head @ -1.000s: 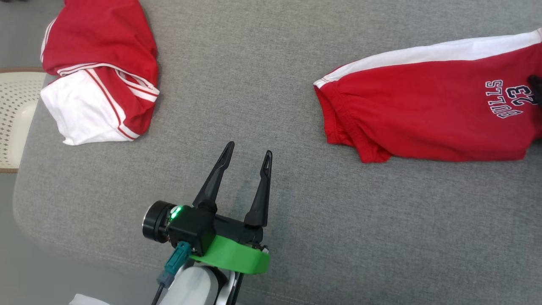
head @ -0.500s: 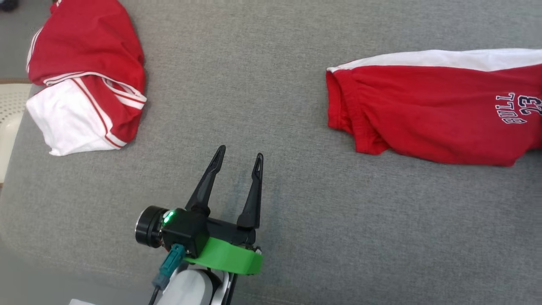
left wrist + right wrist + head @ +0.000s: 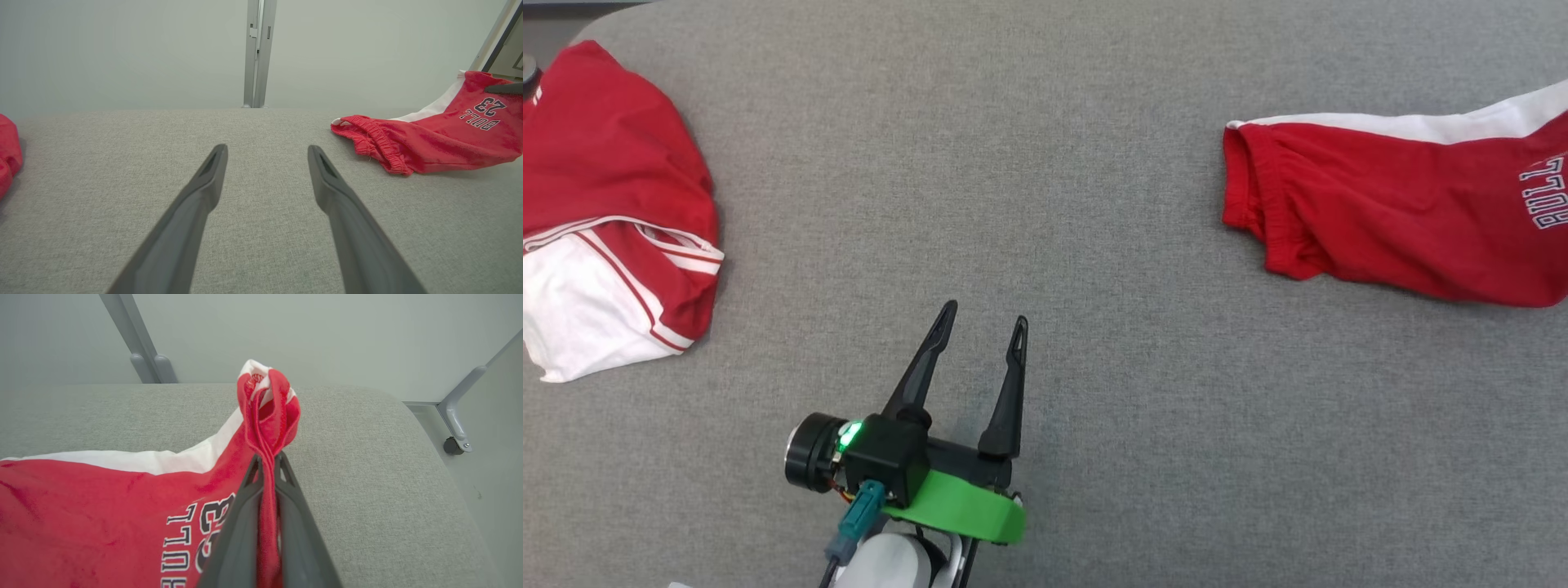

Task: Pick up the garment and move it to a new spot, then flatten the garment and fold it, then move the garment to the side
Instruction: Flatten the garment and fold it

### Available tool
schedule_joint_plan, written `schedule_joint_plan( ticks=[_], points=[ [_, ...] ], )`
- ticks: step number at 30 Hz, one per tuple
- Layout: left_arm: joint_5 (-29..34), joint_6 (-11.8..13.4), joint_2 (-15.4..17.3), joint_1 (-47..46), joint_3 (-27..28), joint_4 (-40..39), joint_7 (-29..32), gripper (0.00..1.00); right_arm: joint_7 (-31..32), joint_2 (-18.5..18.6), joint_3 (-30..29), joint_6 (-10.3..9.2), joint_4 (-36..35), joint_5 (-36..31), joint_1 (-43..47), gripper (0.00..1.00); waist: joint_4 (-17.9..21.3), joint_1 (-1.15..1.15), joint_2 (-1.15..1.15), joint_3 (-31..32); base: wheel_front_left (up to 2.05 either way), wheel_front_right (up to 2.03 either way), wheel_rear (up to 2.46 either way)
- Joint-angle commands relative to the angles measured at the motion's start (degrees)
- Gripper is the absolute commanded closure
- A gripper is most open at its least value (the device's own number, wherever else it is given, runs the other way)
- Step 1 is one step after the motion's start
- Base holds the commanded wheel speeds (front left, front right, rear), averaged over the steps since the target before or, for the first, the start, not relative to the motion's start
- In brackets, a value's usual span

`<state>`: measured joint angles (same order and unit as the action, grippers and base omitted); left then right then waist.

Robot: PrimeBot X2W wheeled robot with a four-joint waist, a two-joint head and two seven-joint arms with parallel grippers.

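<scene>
Right gripper (image 3: 267,459) clamped on a bunched fold of the red shorts (image 3: 102,506), which lie at the right side of the grey cushion (image 3: 1045,163); left gripper (image 3: 985,314) spread wide, empty, mid-cushion; risk: thin pinch may slip under hanging weight; trailing waistband may drag, bunch.

I'm looking at a wide grey padded top (image 3: 1045,163), woven cloth, rounded at the corners. Over on the right I've got the red shorts (image 3: 1372,229) lying on it, elastic waistband end toward the middle, white stripe along the far side. Way off to the left sits a bunched red and white garment (image 3: 605,204), well apart from the shorts, bare grey cloth between them
</scene>
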<state>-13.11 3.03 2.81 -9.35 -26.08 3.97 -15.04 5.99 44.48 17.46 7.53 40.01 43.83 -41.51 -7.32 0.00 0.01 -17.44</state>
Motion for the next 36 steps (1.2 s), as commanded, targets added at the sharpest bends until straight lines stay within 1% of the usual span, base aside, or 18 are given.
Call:
schedule_joint_plan(
  ticks=[1, 5, 8, 9, 14, 17, 18, 21, 23, 27, 32, 35, 36],
  points=[
    [0.37, -0.13, 0.17, 1.43, -0.20, 0.47, -0.20, 0.00, 0.73, -1.89, 0.83, -0.07, -1.21, -0.86, -0.65, 1.00, 1.35, 0.00, -0.01, 2.79, 0.00, 0.00, 0.00],
    [0.44, -0.11, 0.17, 2.24, -0.64, 1.44, -0.19, 0.00, 2.47, -7.35, 2.66, -0.07, -4.06, -2.35, -1.84, 1.00, 1.21, 0.00, -0.01, 5.66, 0.00, 0.00, 0.00],
    [-0.30, 0.19, 0.17, 2.94, -1.32, 1.89, -0.20, 0.00, 3.49, -12.71, 3.75, -0.07, -4.89, -3.21, -1.69, 1.00, 0.39, 0.00, -0.01, 7.58, 0.00, 0.00, 0.00],
    [-0.41, 0.25, 0.17, 3.10, -1.60, 1.95, -0.19, 0.00, 3.71, -13.97, 3.95, -0.07, -4.89, -3.62, -1.54, 1.00, 0.03, 0.00, -0.01, 8.00, 0.00, 0.00, 0.00],
    [-1.50, 0.58, 0.16, 3.62, -3.04, 2.09, -0.20, 0.00, 4.12, -20.94, 4.95, -0.06, -2.91, -4.59, -0.55, 1.00, -2.53, 0.00, -0.01, 9.52, 0.00, 0.00, 0.00],
    [-1.86, 0.76, 0.16, 3.75, -3.74, 2.23, -0.20, 0.00, 3.22, -23.48, 5.44, -0.06, -1.09, -5.63, -0.49, 1.00, -3.76, 0.00, -0.01, 9.85, 0.00, 0.00, 0.00],
    [-2.02, 0.78, 0.16, 3.77, -4.08, 2.26, -0.19, 0.00, 2.70, -24.31, 5.50, -0.07, -0.36, -5.89, -0.41, 0.00, -4.23, 0.00, -0.01, 9.97, 0.00, 0.00, 0.00],
    [-2.46, 1.13, 0.15, 3.91, -4.70, 1.97, -0.19, 0.00, 0.92, -26.42, 5.30, -0.04, -0.81, -4.58, -0.19, 0.00, -4.79, 0.00, -0.01, 10.29, 0.00, 0.00, 0.00],
    [-2.53, 1.23, 0.15, 4.20, -4.86, 1.79, -0.19, 0.00, -0.38, -25.87, 4.94, -0.04, -2.22, -3.38, 0.26, 0.00, -4.78, 0.00, -0.01, 10.53, 0.00, 0.00, 0.00],
    [-2.58, 1.76, 0.15, 4.80, -4.51, 1.25, -0.19, 0.00, -3.24, -21.76, 3.48, -0.07, -5.52, -3.64, 1.73, 0.00, -4.06, 0.00, -0.01, 10.94, 0.00, 0.00, 0.00],
    [-2.19, 2.08, 0.15, 5.55, -3.86, 0.48, -0.19, 0.00, -6.27, -15.37, -0.80, -0.06, -8.28, -4.74, 6.16, 0.00, -2.68, 0.00, -0.01, 11.15, 0.00, 0.00, 0.00],
    [-1.97, 1.95, 0.15, 5.69, -3.66, 0.24, -0.19, 0.00, -7.70, -13.46, -3.36, -0.05, -9.15, -5.06, 9.85, 0.00, -2.24, 0.00, -0.01, 10.93, 0.00, 0.00, 0.00],
    [-1.86, 1.89, 0.15, 5.67, -3.60, 0.18, -0.19, 0.00, -8.15, -13.10, -4.16, -0.04, -9.48, -5.26, 11.04, 0.13, -2.12, 0.00, -0.01, 10.78, 0.00, 0.00, 0.00]
  ],
)
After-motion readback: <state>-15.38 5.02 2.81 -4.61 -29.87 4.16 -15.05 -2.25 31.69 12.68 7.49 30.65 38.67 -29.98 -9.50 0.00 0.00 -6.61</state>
